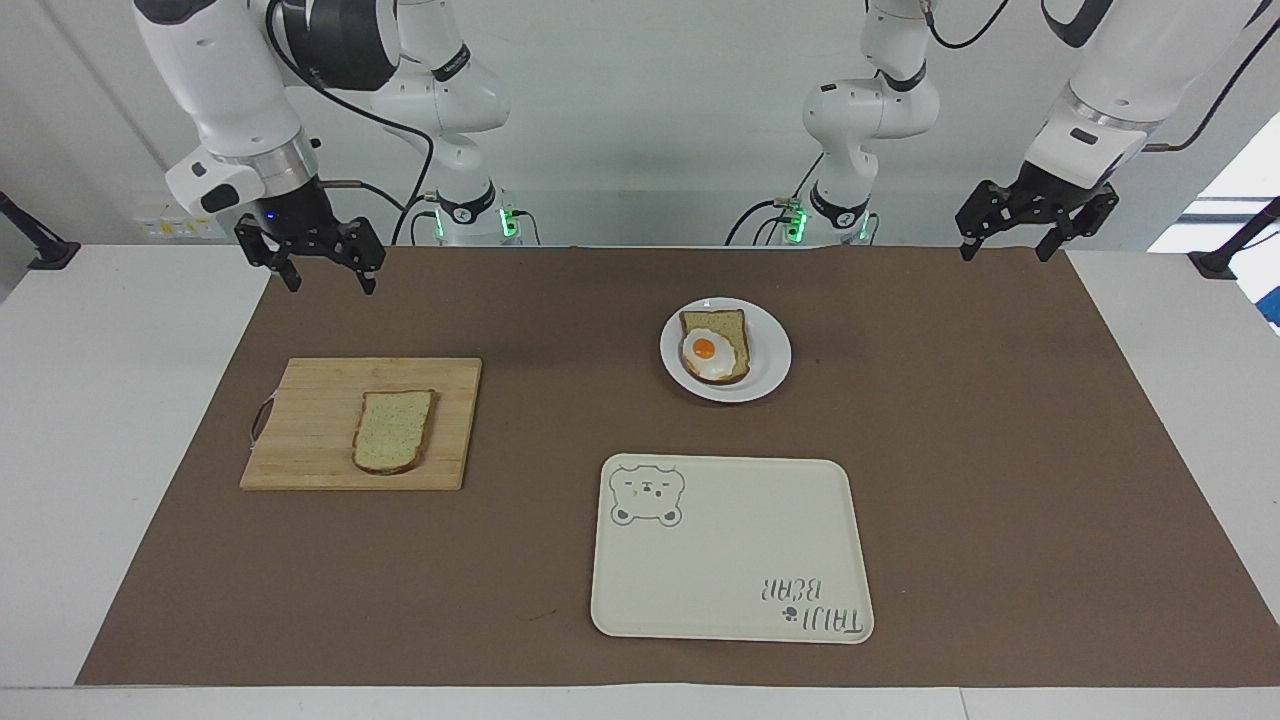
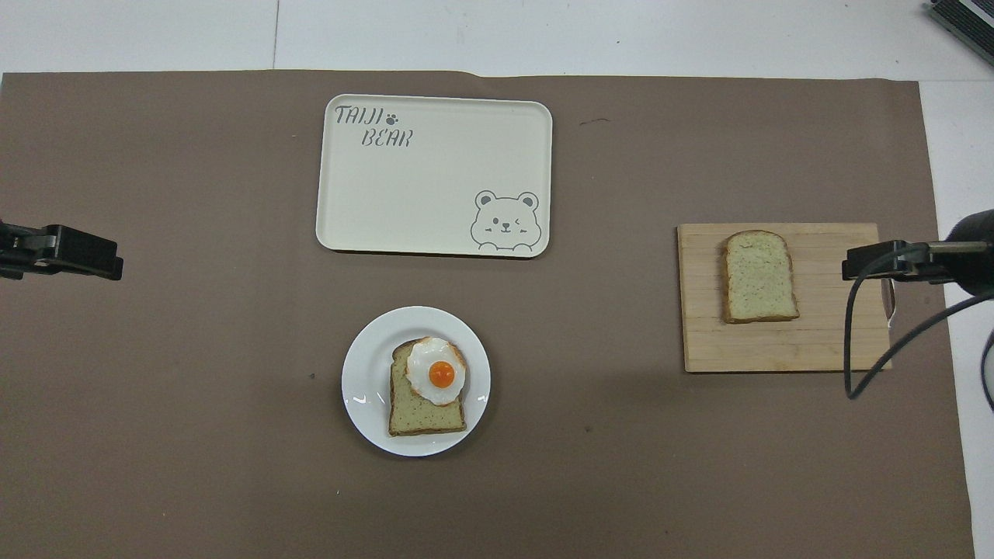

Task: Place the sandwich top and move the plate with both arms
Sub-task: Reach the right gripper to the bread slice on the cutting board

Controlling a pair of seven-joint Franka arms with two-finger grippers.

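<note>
The sandwich top [image 1: 393, 431] [image 2: 759, 276] is a plain speckled bread slice lying flat on a wooden cutting board [image 1: 310, 410] [image 2: 831, 341] toward the right arm's end of the table. The small white plate [image 1: 772, 352] [image 2: 363, 388] holds a bread slice with a fried egg [image 1: 712, 352] [image 2: 436, 374]. My right gripper [image 1: 330, 285] is open and empty, up in the air at the board's handle end. In the overhead view its tip [image 2: 866, 262] covers the board's handle end. My left gripper [image 1: 1004, 252] [image 2: 81, 256] is open and empty, waiting over the middle of the mat's side at its own end.
A cream rectangular tray [image 1: 740, 570] [image 2: 435, 186] with a bear drawing lies farther from the robots than the plate. A brown mat [image 1: 1000, 450] covers most of the white table. The right arm's black cable [image 2: 885, 365] hangs over the board's handle end.
</note>
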